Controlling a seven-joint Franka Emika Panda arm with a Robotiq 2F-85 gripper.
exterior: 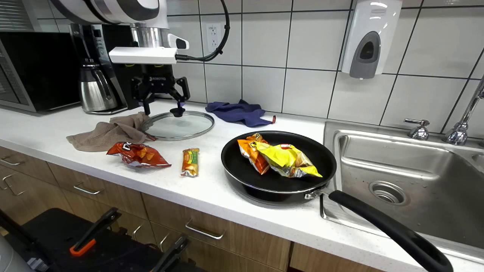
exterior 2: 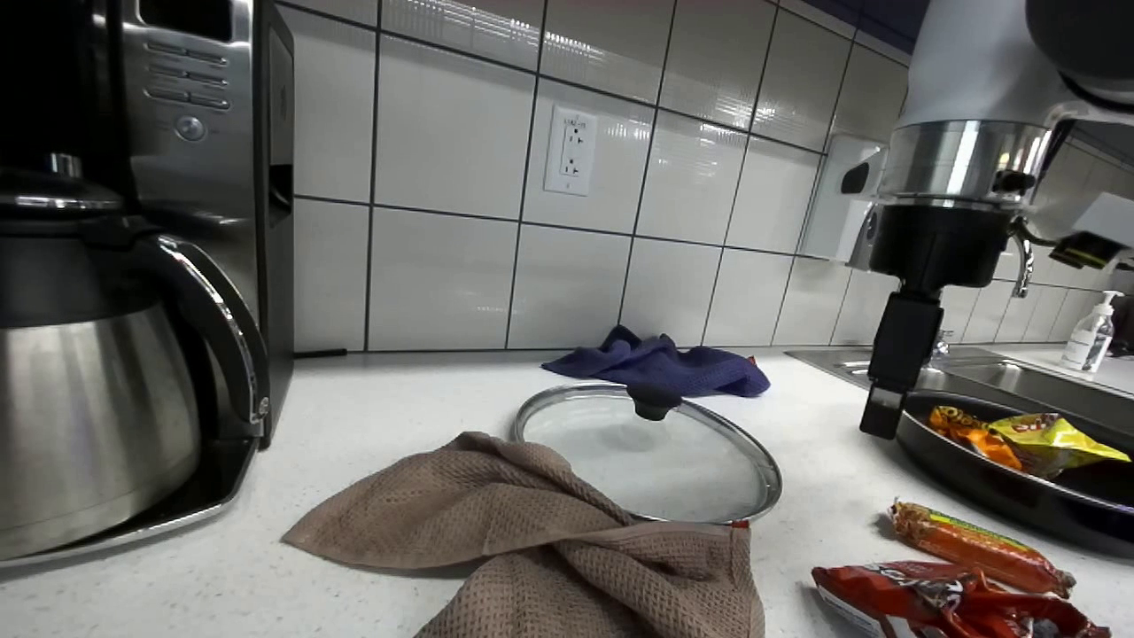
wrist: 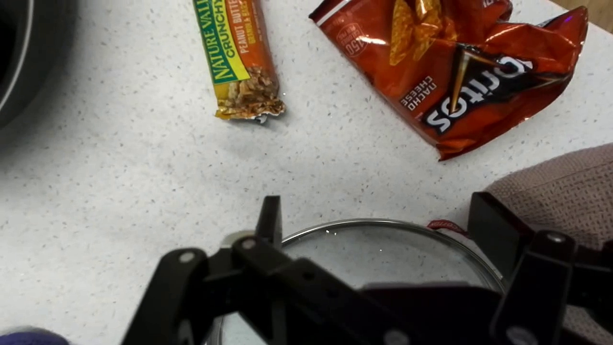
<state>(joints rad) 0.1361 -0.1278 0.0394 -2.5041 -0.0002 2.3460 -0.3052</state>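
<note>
The 2 fingers (wrist: 495, 227) stand apart, empty; below them, the glass pan lid (wrist: 383, 256) lies on the bench (wrist: 119, 187). Probably stiff, slick, breakable; best held by its black knob (exterior 2: 654, 402).

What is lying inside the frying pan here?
In the black frying pan lie an orange bag and a yellow bag that hides part of it. That hidden part, and whatever is directly beneath the bags, cannot be seen.
</note>
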